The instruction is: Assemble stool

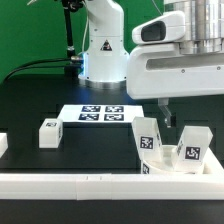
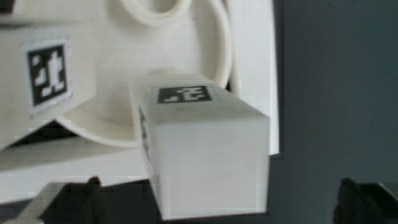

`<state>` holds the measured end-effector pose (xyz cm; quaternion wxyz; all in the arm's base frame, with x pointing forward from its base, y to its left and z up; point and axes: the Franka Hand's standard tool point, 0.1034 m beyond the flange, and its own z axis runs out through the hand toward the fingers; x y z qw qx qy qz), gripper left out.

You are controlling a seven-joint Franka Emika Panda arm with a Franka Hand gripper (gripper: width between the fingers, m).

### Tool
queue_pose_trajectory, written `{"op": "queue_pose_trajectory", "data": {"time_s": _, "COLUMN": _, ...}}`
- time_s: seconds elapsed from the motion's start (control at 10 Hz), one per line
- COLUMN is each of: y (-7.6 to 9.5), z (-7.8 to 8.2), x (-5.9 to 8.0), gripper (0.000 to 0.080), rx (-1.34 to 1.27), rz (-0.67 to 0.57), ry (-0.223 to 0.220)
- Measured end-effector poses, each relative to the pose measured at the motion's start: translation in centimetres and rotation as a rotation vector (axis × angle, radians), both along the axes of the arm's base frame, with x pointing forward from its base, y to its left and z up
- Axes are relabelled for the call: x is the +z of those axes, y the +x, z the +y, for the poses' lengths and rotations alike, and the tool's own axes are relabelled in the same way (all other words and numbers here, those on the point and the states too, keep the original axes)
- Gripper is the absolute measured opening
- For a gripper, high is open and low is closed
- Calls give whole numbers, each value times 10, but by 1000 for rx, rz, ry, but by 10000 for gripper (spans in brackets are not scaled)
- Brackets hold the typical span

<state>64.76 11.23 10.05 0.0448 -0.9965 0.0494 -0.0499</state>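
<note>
The round white seat (image 1: 168,167) lies at the exterior view's right, by the front rail. Tagged white legs stand on it, one on the left (image 1: 148,139) and one on the right (image 1: 193,146). My gripper (image 1: 168,122) hangs just above them. In the wrist view a blocky leg (image 2: 205,150) with a tag on its side stands at the seat's rim (image 2: 125,60). It sits between my fingertips (image 2: 71,200), which are wide apart and do not touch it. My gripper (image 2: 217,205) is open. Another tagged leg (image 2: 48,72) shows on the seat.
A loose tagged leg (image 1: 49,133) stands at the exterior view's left, with another white part (image 1: 3,146) at the left edge. The marker board (image 1: 100,114) lies mid-table before the robot base (image 1: 102,55). A long white rail (image 1: 80,186) runs along the front.
</note>
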Motion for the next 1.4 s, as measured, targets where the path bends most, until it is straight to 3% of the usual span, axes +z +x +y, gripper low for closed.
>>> {"op": "queue_pose_trajectory", "data": {"time_s": 0.5, "y": -1, "z": 7, "x": -4, "gripper": 649, "rx": 665, "rz": -7, "ry": -132}}
{"op": "queue_pose_trajectory", "data": {"time_s": 0.9, "y": 1, "z": -2, "x": -4, "gripper": 649, "rx": 855, "rz": -9, "ry": -174}}
{"op": "queue_pose_trajectory", "data": {"time_s": 1.1, "y": 0, "z": -3, "x": -12, "gripper": 649, "rx": 1097, "rz": 4, "ry": -239}}
{"op": "queue_pose_trajectory", "data": {"time_s": 1.4, "y": 1, "z": -10, "x": -14, "gripper": 649, "rx": 1215, "rz": 19, "ry": -265}}
